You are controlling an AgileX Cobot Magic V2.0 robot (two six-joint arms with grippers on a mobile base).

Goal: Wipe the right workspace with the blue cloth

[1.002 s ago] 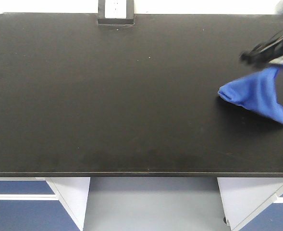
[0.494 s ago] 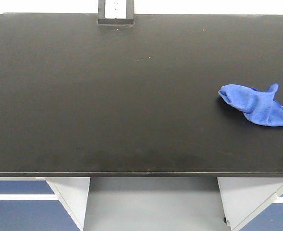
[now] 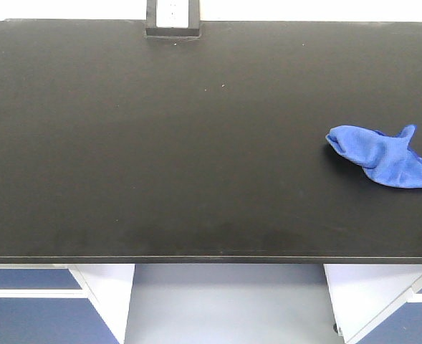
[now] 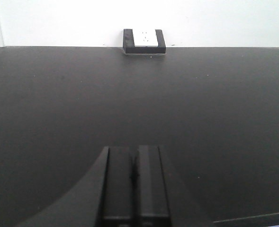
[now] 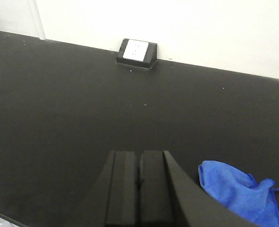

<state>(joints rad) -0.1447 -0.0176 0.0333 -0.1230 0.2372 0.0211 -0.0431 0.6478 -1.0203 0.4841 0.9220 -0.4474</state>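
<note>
Right wrist view, nearest first: I see my right gripper [image 5: 139,187] at the bottom of frame, its two black fingers [image 5: 122,187] pressed flat together, clenched with nothing between them. Just to its right and farther from the camera lies the blue cloth [image 5: 236,191], crumpled on the right workspace [image 5: 82,104], apart from the fingers and not touching them. Farther back, the power socket [image 5: 137,53] sits against the white wall [image 5: 177,23].

Left wrist view: my left gripper [image 4: 135,187] is likewise clenched, fingers meeting along a thin seam, holding nothing. Ahead of it is only bare black benchtop up to the socket at the wall. This view does not show the cloth at all.

Front-facing view: neither arm appears here, which the wrist views alone do not tell me. It does give the cloth's place on the bench: a wrinkled heap near the right edge of frame, about midway between the pale front edge [image 3: 211,260] and the back wall, well apart from the socket at the rear left of centre. Below the front edge I see white cabinet sides [image 3: 107,297] and blue drawer fronts [image 3: 24,315].
</note>
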